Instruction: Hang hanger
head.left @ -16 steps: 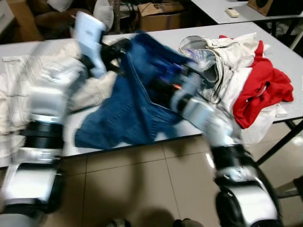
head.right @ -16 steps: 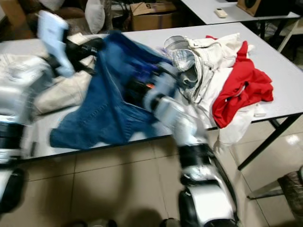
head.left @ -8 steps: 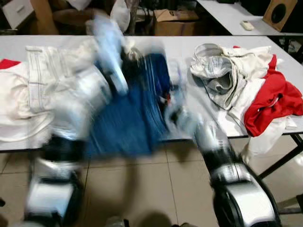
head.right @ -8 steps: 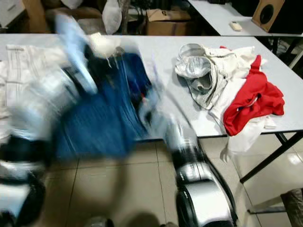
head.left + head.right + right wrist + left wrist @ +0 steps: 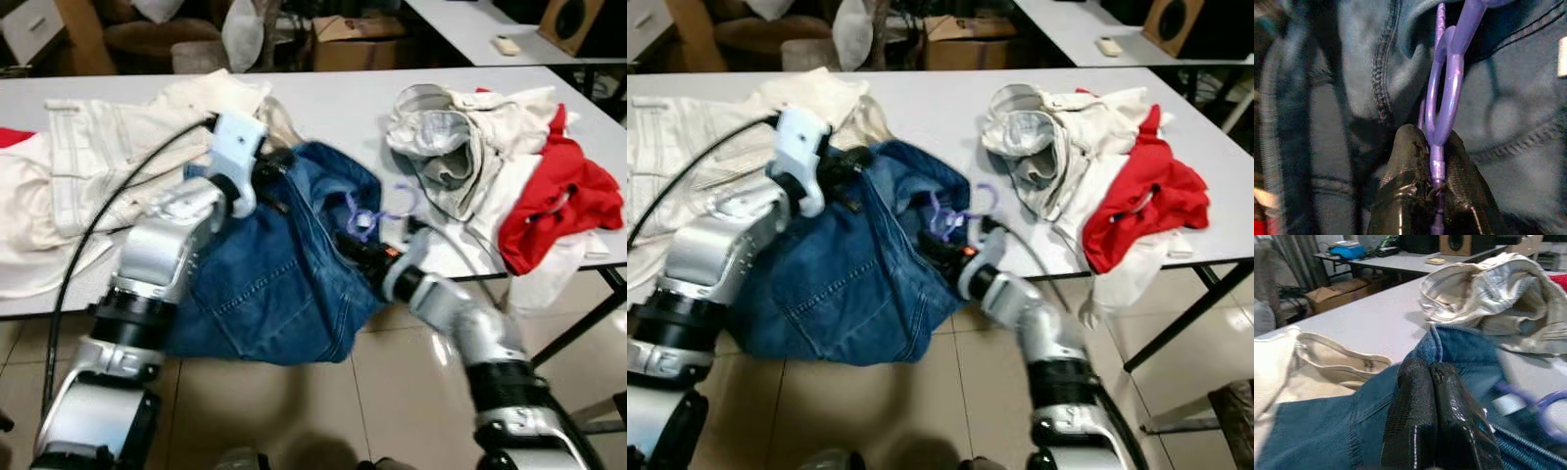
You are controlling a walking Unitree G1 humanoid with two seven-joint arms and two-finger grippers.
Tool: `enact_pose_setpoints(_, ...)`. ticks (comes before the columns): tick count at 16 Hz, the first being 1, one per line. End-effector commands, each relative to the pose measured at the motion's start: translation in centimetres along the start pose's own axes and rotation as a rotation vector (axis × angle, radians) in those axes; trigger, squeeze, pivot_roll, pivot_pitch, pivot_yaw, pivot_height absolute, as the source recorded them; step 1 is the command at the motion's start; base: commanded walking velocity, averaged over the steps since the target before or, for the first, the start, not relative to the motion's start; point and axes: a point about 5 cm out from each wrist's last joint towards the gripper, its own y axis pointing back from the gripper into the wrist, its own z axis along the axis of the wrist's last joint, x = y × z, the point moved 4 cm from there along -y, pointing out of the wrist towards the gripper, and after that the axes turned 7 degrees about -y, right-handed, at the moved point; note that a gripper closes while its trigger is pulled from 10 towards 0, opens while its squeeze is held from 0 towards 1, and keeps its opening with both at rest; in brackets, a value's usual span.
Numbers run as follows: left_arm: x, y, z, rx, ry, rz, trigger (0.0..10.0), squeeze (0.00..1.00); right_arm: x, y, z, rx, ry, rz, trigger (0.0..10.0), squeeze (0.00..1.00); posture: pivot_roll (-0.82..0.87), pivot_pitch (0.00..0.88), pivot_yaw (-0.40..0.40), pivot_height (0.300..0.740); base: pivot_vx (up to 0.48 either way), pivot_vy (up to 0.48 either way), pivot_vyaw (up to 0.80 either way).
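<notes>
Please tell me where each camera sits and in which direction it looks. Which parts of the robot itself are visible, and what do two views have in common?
Left and right eye views: on the head, looking forward and down at the table; both silver arms show.
Left wrist view: along the left claw, shut on the blue jeans.
Right wrist view: along the right claw, shut on the purple hanger.
Shared: jeans and hanger appear in head and wrist views.

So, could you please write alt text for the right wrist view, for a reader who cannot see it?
The right gripper is shut on a purple plastic hanger, its two black fingers pinching the thin stem from either side. Behind the hanger lie folds of blue jeans with dark stitched seams, blurred and close to the camera.
</notes>
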Motion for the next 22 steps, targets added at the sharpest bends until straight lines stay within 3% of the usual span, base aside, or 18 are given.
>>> enact_pose_setpoints(1,1.5,0.1,1.0,-0.029,-0.034,0.068,0.0,0.0,0.2,1.0,-0.2,0.022,-0.012,0.021,10.0,0.0,-0.04,0.021,0.027,0.74,0.0,0.0,0.0)
enact_pose_setpoints(2,1.7,0.1,0.7,-0.023,-0.038,0.081,0.0,0.0,0.3,2.1,-0.8,0.052,-0.002,0.019,10.0,0.0,-0.04,0.022,0.027,0.74,0.0,0.0,0.0)
enact_pose_setpoints(5,1.4,0.1,0.5,-0.016,-0.049,0.072,0.0,0.0,0.6,2.9,-0.9,0.043,0.017,0.031,10.0,0.0,-0.04,0.023,0.027,0.74,0.0,0.0,0.0)
enact_pose_setpoints(7,-0.8,0.5,-0.2,-0.007,-0.12,-0.084,0.0,0.0,-0.1,3.5,1.5,-0.11,0.038,-0.03,10.0,0.0,-0.05,0.029,0.032,0.74,0.0,0.0,0.0)
enact_pose_setpoints(8,-1.7,0.7,-0.4,-0.008,-0.122,-0.129,0.0,0.0,-0.5,3.7,3.2,-0.207,-0.004,-0.065,10.0,0.0,-0.04,0.029,0.03,0.74,0.0,0.0,0.0)
enact_pose_setpoints(12,0.3,0.5,0.1,-0.018,-0.108,0.003,0.0,0.0,0.2,3.4,2.7,-0.204,0.005,-0.101,10.0,0.0,-0.04,0.029,0.016,0.74,0.0,0.0,0.0)
enact_pose_setpoints(13,0.4,0.7,0.2,-0.018,-0.108,0.002,0.0,0.0,0.1,3.3,3.1,-0.244,0.019,-0.128,10.0,0.0,-0.04,0.029,0.016,0.74,0.0,0.0,0.0)
enact_pose_setpoints(14,-0.2,1.3,0.3,-0.015,-0.062,-0.067,0.0,0.0,0.3,3.2,4.1,-0.338,-0.015,-0.155,10.0,0.0,-0.04,0.023,0.018,0.74,0.0,0.0,0.0)
enact_pose_setpoints(16,-1.1,1.8,-0.3,0.017,-0.064,-0.134,0.0,0.0,0.9,2.9,4.6,-0.354,-0.02,-0.14,10.0,0.0,-0.04,0.022,0.018,0.74,0.0,0.0,0.0)
enact_pose_setpoints(17,-1.4,2.1,-1.4,0.06,-0.079,-0.152,0.0,0.0,1.7,2.7,5.0,-0.36,-0.022,-0.116,10.0,0.0,-0.04,0.019,0.018,0.74,0.0,0.0,0.0)
enact_pose_setpoints(19,-1.3,3.3,-5.8,0.228,-0.084,-0.118,0.0,0.0,4.6,2.4,6.2,-0.341,-0.051,-0.043,10.0,0.0,-0.04,0.014,0.026,0.74,0.0,0.0,0.0)
enact_pose_setpoints(22,0.2,4.5,-8.3,0.326,-0.042,-0.037,0.0,0.0,5.5,2.4,5.1,-0.247,-0.072,-0.049,10.0,0.0,-0.05,0.011,0.025,0.74,0.0,0.0,0.0)
